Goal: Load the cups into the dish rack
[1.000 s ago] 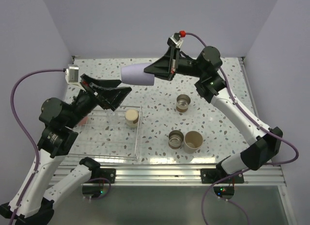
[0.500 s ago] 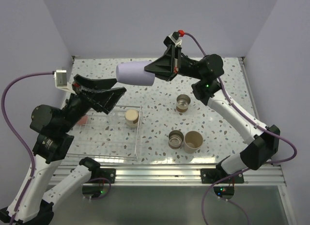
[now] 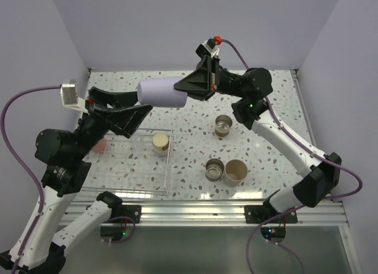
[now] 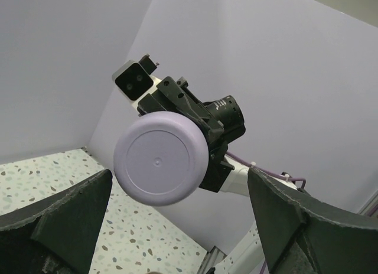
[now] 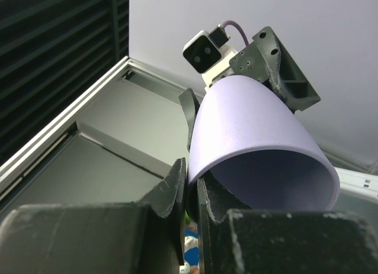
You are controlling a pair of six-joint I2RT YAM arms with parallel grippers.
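My right gripper (image 3: 190,88) is shut on the rim of the lavender cup (image 3: 160,92) and holds it sideways in the air, its base pointing left. My left gripper (image 3: 134,105) is open, its fingers spread around the cup's base end without touching it. In the left wrist view the cup's round base (image 4: 160,157) sits between my open fingers (image 4: 71,209). In the right wrist view one finger is inside the rim and one outside on the cup (image 5: 254,132). The clear dish rack (image 3: 167,169) holds a cream-beige cup (image 3: 160,142) and a coral red cup (image 3: 100,145).
Two metallic cups (image 3: 223,125) (image 3: 214,169) and a tan cup (image 3: 235,171) stand on the speckled table (image 3: 271,150) right of the rack. Lavender walls close in the back and sides. A metal rail (image 3: 195,198) runs along the near edge.
My right gripper has carried the lavender cup to the left and slightly up. My left gripper has risen and moved slightly left, and its open fingers now flank the cup's base.
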